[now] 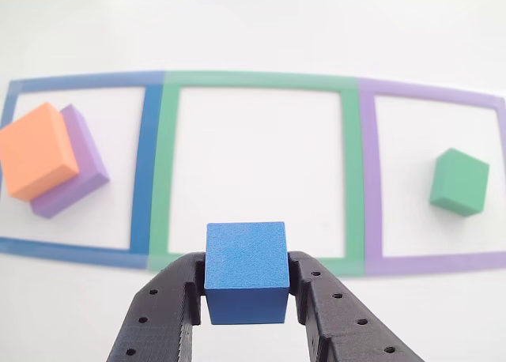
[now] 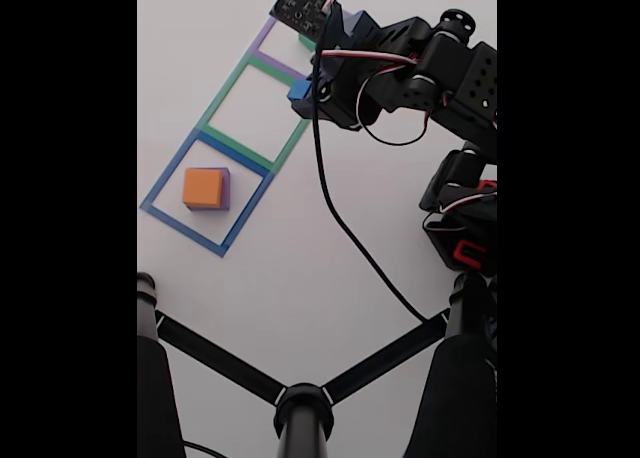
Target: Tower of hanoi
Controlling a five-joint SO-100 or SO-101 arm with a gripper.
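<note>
My gripper (image 1: 246, 287) is shut on the small blue cube (image 1: 246, 271), held above the near edge of the green taped square (image 1: 257, 81). The orange block (image 1: 36, 150) rests on the purple block (image 1: 79, 168) inside the blue taped square (image 1: 146, 164) at the left. Alone in the purple taped square (image 1: 370, 180) at the right sits the green block (image 1: 459, 182). In the fixed view the arm (image 2: 420, 73) reaches over the squares with the blue cube (image 2: 298, 91) at its tip, and the orange block (image 2: 203, 187) sits on the purple block (image 2: 226, 189).
The three taped squares lie in a row on a white table (image 2: 330, 278). A black cable (image 2: 340, 218) trails from the arm across the table. Black tripod legs (image 2: 230, 363) cross the bottom of the fixed view.
</note>
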